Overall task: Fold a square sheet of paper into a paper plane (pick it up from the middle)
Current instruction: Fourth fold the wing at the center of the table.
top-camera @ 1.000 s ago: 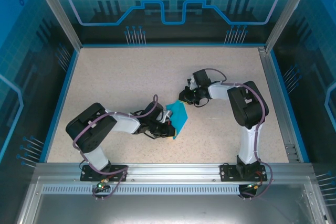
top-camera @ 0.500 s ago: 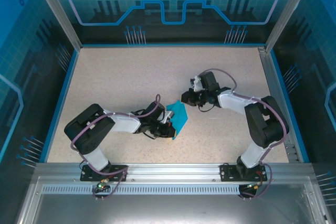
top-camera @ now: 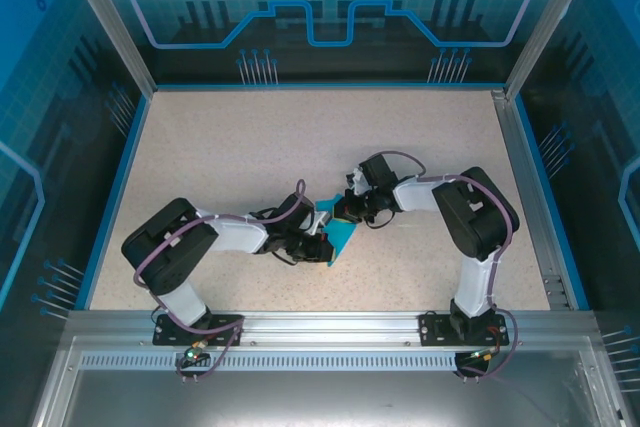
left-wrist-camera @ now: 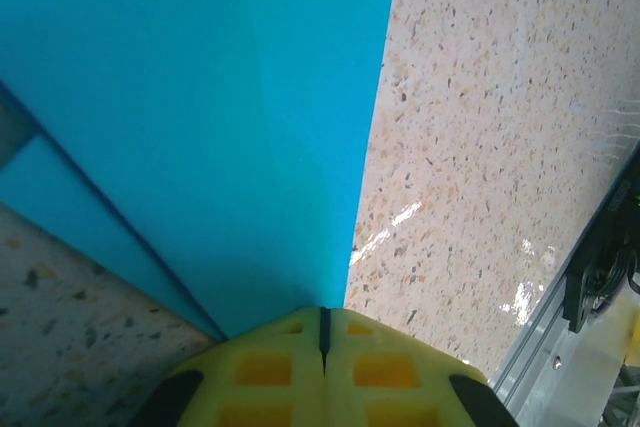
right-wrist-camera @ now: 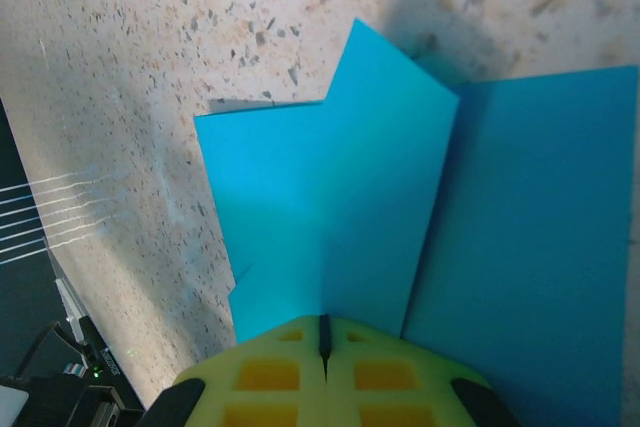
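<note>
The square sheet of paper (top-camera: 343,235) lies folded into layered cyan-blue flaps at the table's middle, between the two arms. My left gripper (top-camera: 322,245) holds its near left edge. In the left wrist view the yellow fingers (left-wrist-camera: 270,372) are pressed together, and the paper (left-wrist-camera: 200,127) rises straight out of the left gripper (left-wrist-camera: 323,319). My right gripper (top-camera: 344,212) sits on the sheet's far edge. In the right wrist view it (right-wrist-camera: 322,329) is shut, and a raised crease of the paper (right-wrist-camera: 350,207) runs from its tip, with a flat flap to the right.
The speckled beige table (top-camera: 250,147) has a blue rim and aluminium posts around it. A metal rail (top-camera: 320,322) with both arm bases runs along the near edge, and it shows at the lower right of the left wrist view (left-wrist-camera: 590,277). Open tabletop lies behind and to the left.
My right gripper has moved toward the near side onto the paper's far edge and closed on it, its elbow swinging back in. The left gripper has kept its hold.
</note>
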{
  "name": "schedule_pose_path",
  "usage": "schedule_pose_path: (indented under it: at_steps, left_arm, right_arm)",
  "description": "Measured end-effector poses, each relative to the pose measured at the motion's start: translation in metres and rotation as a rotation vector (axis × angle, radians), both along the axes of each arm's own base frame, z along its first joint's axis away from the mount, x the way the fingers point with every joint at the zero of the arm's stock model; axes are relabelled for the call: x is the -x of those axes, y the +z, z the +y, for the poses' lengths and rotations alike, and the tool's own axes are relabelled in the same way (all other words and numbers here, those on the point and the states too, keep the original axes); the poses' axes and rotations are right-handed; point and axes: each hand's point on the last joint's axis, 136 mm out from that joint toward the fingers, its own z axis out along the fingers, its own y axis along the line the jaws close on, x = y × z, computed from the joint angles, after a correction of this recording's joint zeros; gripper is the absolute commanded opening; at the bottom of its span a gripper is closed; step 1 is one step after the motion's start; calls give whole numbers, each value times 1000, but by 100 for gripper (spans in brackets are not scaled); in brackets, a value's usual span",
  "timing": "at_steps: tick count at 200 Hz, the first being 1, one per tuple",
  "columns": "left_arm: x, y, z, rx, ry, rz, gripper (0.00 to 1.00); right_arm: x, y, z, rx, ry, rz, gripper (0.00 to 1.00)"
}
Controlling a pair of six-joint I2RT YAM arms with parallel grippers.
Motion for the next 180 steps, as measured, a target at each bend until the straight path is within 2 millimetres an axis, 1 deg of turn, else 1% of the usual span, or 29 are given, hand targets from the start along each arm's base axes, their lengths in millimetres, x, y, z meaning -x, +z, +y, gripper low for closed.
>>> schedule_pose_path:
  at_steps: [23,47,79,97,118,139,161,180]
  left_arm:
    - [1,2,6,-34,17,8,9]
    - [0,14,9,-40,45,33,16]
    - [-20,36,3,11,104,19,19]
    - [-28,42,0,40,136,22,19]
    - [-33,34,-1,40,169,51,19]
    - [-33,19,-1,23,191,96,19]
    - [-29,3,-1,7,202,150,20]
    - [-28,4,-2,49,203,175,21]
  right_arm:
    - [0,0,0,1,4,-3,5]
    - [0,0,0,1,5,-5,5]
    - [0,-1,0,-4,6,-11,5]
    - [1,-1,0,-8,7,-14,5]
    - [1,-1,0,-12,7,-19,5]
    - [1,-1,0,-13,6,-20,5]
    - [1,-1,0,-14,5,-20,5]
    - [1,-1,0,-14,4,-21,5]
